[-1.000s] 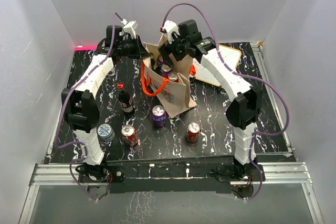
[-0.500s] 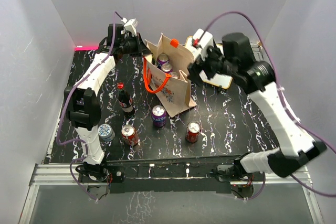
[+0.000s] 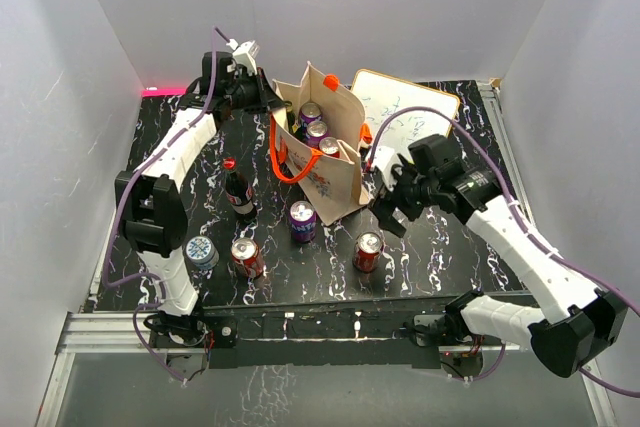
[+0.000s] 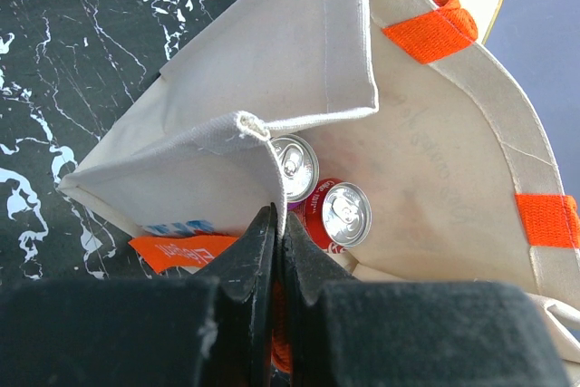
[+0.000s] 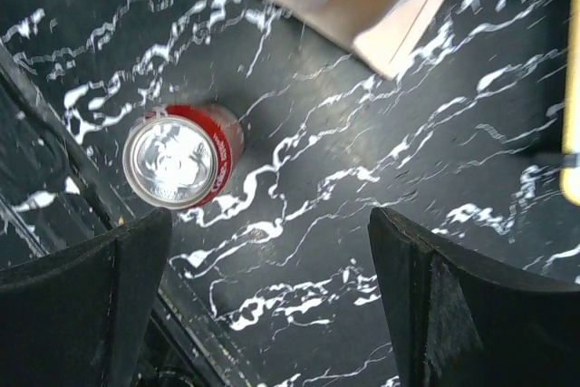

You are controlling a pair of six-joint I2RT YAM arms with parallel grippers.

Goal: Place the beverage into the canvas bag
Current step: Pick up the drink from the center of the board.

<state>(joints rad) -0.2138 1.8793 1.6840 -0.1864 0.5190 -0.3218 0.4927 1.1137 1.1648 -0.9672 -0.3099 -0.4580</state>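
**Open jaws above a red can, bag mouth held wide**

Pinches a fold of rim on the beige canvas bag with orange strap handles (image 4: 299, 52) using the left gripper (image 4: 275, 217) — fully closed on the cloth, propping the mouth open. Finds that bag upright at mid-table. Hangs the right gripper (image 5: 270, 224) spread wide and empty over the black white-veined table (image 5: 362, 178), just beside the bag's base. Has the upright red aluminium can (image 5: 181, 156) below it, nearer one finger than the other and not centred between them.

Judged next: dropping over that can.
- Could tip or skid it if lowered off-centre, clipping the lid with a finger.
- Could snag the bag's near corner on the lift, close as it stands.
- Might lose the open mouth should the cloth slip from the left pinch.
- Might jam on the cans already inside.

Counted from above:
- In the bag: three can tops (image 3: 317, 130) — only two visible from the left wrist.
- On the table:
  - the red aluminium can plus a second red can (image 3: 246, 256)
  - one purple can (image 3: 302, 219)
  - one dark cola bottle with a red cap (image 3: 237, 192)
  - one blue-patterned container (image 3: 201, 250) of unclear kind
  - one whiteboard (image 3: 410, 112) beyond the bag
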